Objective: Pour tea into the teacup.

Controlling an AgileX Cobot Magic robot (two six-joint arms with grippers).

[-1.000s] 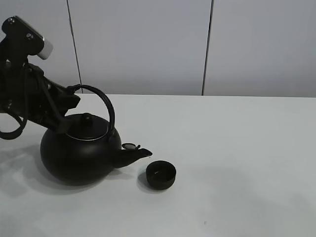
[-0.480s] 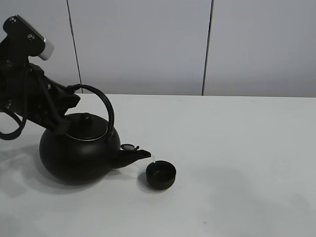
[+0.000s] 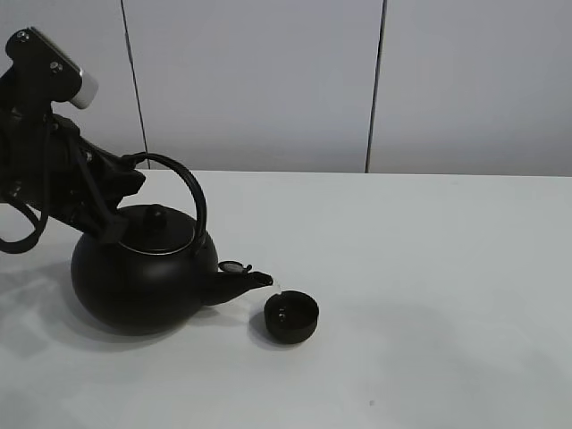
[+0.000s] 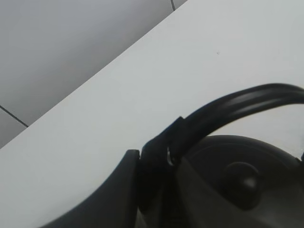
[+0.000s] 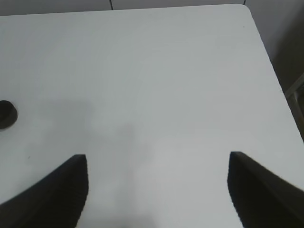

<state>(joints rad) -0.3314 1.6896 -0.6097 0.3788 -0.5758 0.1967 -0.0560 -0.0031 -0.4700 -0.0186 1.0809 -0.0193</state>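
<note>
The teacup (image 3: 291,317) sits on the white table (image 3: 447,295) near its front, a little left of centre; it is small, black and low, and it stands upright. The black kettle (image 3: 143,277) is on the left of the table, leaning to the right so that its spout (image 3: 243,282) dips toward the teacup; the spout tip is just left of and slightly beyond the cup's rim, apart from it; a thin pale streak shows between tip and rim. Whether the kettle's base touches the table cannot be told.

The left gripper (image 3: 130,176) meets the arched handle (image 3: 189,195) at its far left end; in the left wrist view the gripper (image 4: 159,154) has its jaws pinching the handle (image 4: 237,102), with the lid (image 4: 242,178) and its knob just beneath.

The right gripper (image 5: 157,166) hangs over bare table (image 5: 156,71) well to the right; its dark fingers (image 5: 71,185) are spread wide with nothing between them; the teacup (image 5: 5,114) shows only at the edge of that view.
</note>
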